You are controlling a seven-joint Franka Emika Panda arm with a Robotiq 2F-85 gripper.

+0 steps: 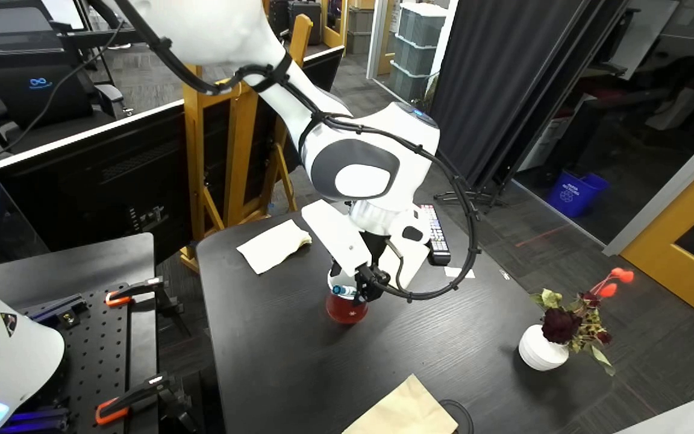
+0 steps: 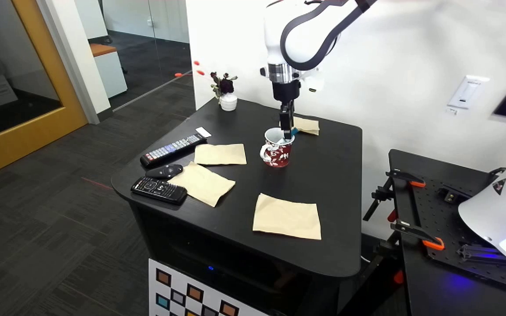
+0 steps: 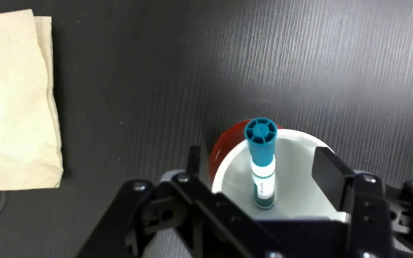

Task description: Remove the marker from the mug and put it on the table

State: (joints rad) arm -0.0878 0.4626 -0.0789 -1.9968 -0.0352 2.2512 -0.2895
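The marker (image 3: pixel 262 157), with a teal cap end and a white and green barrel, leans in the mug (image 3: pixel 228 145). Its teal end sticks out past the rim; it also shows in both exterior views (image 1: pixel 344 291) (image 2: pixel 294 131). The mug, red outside and white inside, stands upright on the dark table (image 2: pixel 332 175); it shows in both exterior views (image 1: pixel 347 311) (image 2: pixel 278 157). My gripper (image 3: pixel 262 168) is open over the mug. In the wrist view the marker lies between the two fingers, with a gap on each side. The left finger appears outside the rim, the right finger over the mug's inside.
Folded tan napkins (image 2: pixel 288 217) (image 3: pixel 16 104) lie round the mug. A long remote (image 2: pixel 174 151), a black remote (image 2: pixel 158 189) and a small black device (image 2: pixel 165 171) lie along one edge. A white flower pot (image 1: pixel 543 348) stands near a table edge.
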